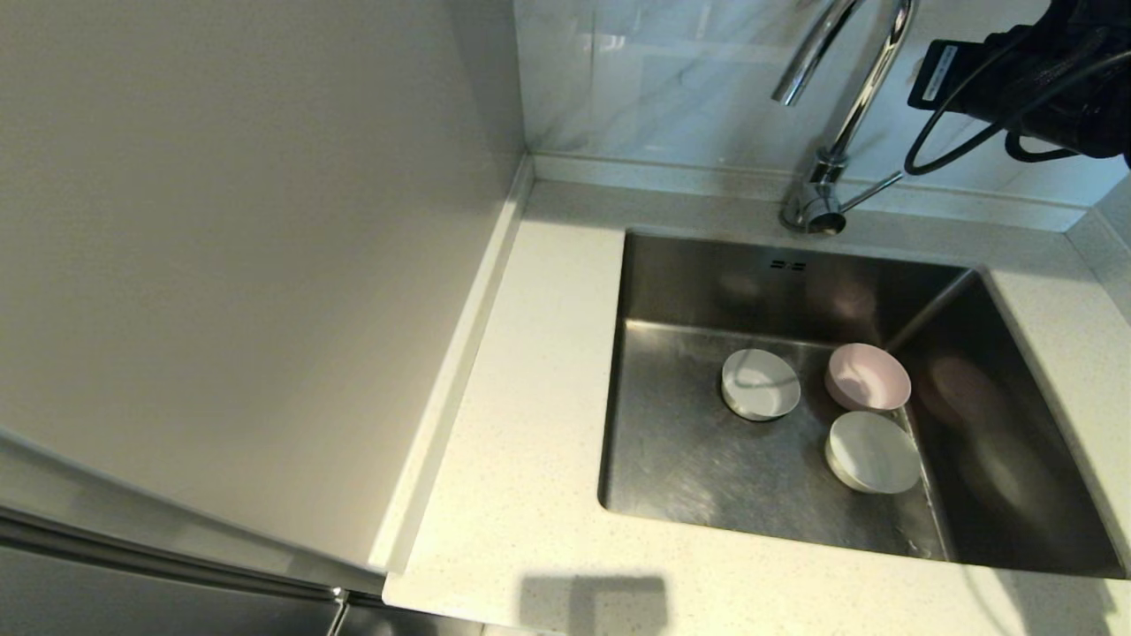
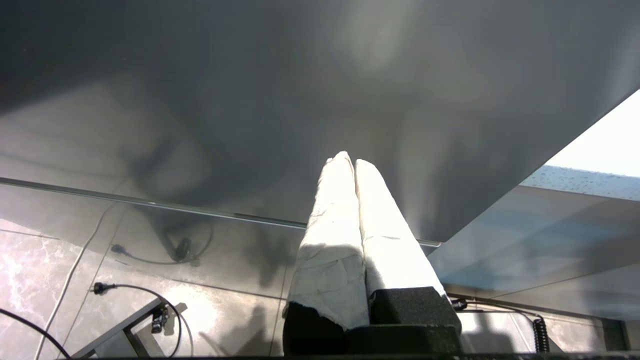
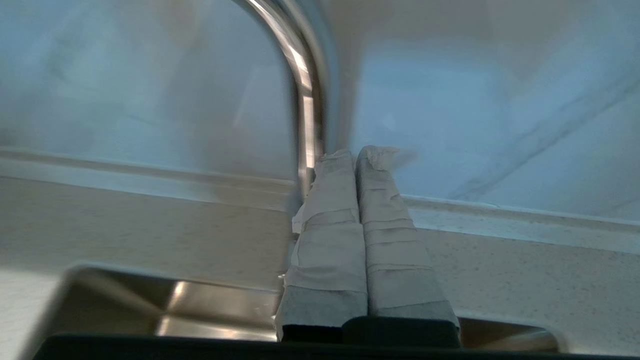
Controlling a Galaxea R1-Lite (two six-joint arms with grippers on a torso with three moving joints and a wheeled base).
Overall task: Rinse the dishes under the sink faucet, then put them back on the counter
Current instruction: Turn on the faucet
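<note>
Pink, white and grey-white, your three dishes all sit on the floor of the sink [image 1: 698, 459], none of them on the tabletop [image 1: 521, 424]. You see the pale pink bowl [image 1: 869, 377] toward the back right, the white bowl [image 1: 873, 452] just in front of it and nearly touching, and the grey-white bowl [image 1: 760, 383] a little to their left, apart from both. Brushed steel walls rise around them, with two small overflow slots in the back wall.

Behind the basin stands the chrome faucet [image 1: 839, 115], its gooseneck arching up out of the head view and its thin side lever [image 1: 870, 191] pointing right from the base.

Your right pincer [image 3: 357, 152] is raised at the upper right of the head view, above the back edge of the tabletop; only its dark wrist and cables show there. From its own camera the taped fingers [image 3: 330, 225] are pressed together with nothing between them, just beside the faucet's upright stem.

Your left pincer [image 2: 348, 159] is parked off the tabletop, fingers together and empty, facing a grey cabinet front [image 2: 320, 100] above a tiled floor [image 2: 50, 260].
</note>
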